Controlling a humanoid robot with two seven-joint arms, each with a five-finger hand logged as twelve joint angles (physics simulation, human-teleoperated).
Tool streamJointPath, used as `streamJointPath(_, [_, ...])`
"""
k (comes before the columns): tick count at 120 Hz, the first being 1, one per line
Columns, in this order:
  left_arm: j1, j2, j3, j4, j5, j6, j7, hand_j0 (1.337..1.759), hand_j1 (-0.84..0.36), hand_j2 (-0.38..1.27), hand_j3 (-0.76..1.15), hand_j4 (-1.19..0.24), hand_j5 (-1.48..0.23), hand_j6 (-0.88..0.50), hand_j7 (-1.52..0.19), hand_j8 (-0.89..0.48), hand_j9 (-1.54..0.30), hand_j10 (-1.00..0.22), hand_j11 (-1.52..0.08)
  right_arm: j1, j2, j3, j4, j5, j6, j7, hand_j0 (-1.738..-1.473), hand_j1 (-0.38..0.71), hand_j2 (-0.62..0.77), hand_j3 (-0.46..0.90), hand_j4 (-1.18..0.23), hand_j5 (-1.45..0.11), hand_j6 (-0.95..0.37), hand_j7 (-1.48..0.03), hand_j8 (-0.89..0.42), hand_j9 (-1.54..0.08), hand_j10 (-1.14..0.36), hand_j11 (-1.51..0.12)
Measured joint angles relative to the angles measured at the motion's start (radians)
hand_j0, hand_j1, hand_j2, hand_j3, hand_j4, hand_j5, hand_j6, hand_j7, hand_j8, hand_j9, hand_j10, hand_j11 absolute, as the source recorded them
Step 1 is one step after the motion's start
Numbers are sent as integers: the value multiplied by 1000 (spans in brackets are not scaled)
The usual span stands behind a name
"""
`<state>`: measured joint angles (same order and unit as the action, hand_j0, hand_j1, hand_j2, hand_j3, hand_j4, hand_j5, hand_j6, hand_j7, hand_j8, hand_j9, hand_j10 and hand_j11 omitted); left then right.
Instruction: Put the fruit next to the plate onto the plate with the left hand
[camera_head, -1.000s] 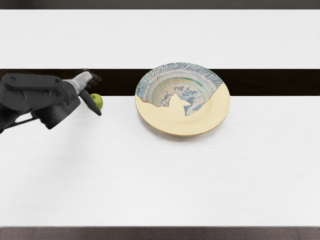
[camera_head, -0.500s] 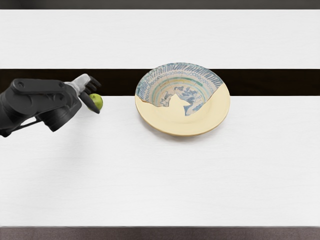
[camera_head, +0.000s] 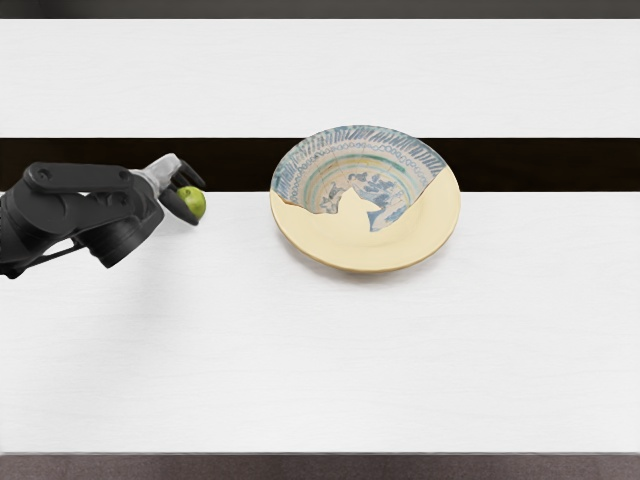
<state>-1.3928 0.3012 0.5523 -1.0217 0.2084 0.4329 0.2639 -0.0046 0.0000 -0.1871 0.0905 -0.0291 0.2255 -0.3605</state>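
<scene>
There, left hand (camera_head: 172, 186) beside fruit (camera_head: 193, 203) at table (camera_head: 300, 350) edge.

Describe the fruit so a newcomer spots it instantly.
Find the large cream-and-blue plate on the white table. Left of it, the left hand is beside the fruit: a small round ball, the only green thing there.

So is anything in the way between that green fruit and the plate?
Nothing visible is. The small round green fruit sits right at the left hand, and only bare white tabletop lies between it and the round cream plate with a blue pattern.
</scene>
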Motion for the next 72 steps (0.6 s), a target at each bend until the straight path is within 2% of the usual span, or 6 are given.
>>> streamJointPath(20, [-1,1,0,0,-1,-1,1,1656,-281,148,0,-570,-764,-470,-765,-481,-760,-573,-759,0,0,0,0,0,0,0,-1658,-349,0,0,0,0,0,0,0,0,0,0])
streamJointPath(72, [-23,7,0,0,-2,-2,1,1655,-321,227,0,-632,-883,-409,-857,-427,-857,-646,-857,0,0,0,0,0,0,0,-1658,-349,0,0,0,0,0,0,0,0,0,0])
